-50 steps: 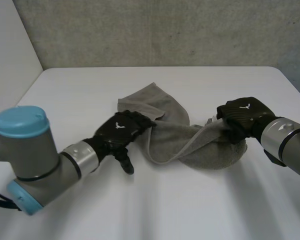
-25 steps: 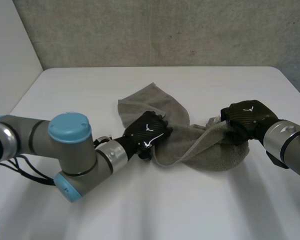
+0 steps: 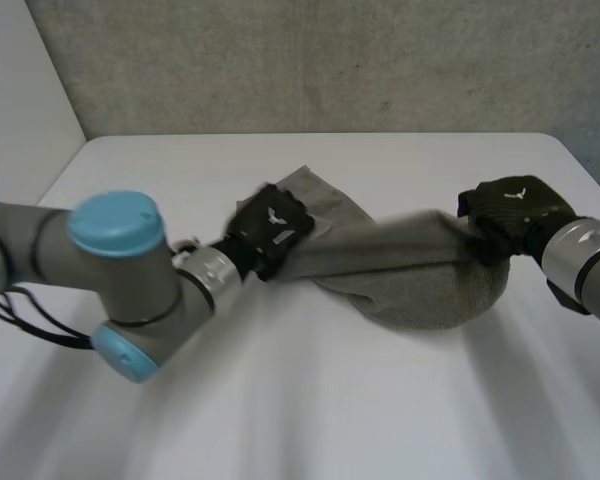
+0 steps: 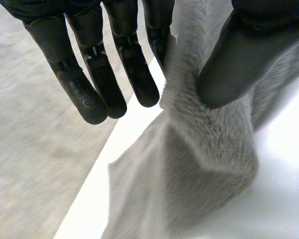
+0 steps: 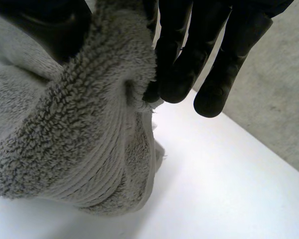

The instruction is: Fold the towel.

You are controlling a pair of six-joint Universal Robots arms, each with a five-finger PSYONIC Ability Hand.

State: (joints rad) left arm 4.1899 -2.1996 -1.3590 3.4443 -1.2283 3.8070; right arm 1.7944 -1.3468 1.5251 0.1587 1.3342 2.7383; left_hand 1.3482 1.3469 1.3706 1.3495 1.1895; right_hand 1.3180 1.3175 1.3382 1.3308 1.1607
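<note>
Towel point(image 3: 410, 285), the grey terry one: where is it?

Strung between both hands above the white surface point(image 3: 330, 410). Its upper part is drawn nearly straight between the two sets of fingers, and the rest hangs below; I cannot tell whether it touches the surface.

How are the left hand's fingers?

The left hand point(image 3: 270, 228) pinches one end of the cloth between its thumb and the nearest finger. In its wrist view the other fingers point(image 4: 89, 89) are straight and clear of the cloth, which spreads out past the fingertips.

And the right?

The right hand point(image 3: 515, 205) has the other end bunched up, clamped between thumb and fingers point(image 5: 182, 64). The thick pile hangs in a wad just below them.

Any writing or labels?

Each hand's back carries a small white emblem point(image 3: 277, 213), too small to read as letters.

What else is around?

A rough grey wall point(image 3: 330, 60) stands beyond the fingers, at the surface's far edge. The left arm point(image 3: 40, 250), with its light-blue cap point(image 3: 115, 222), lies behind the left hand's fingers, well apart from the cloth.
</note>
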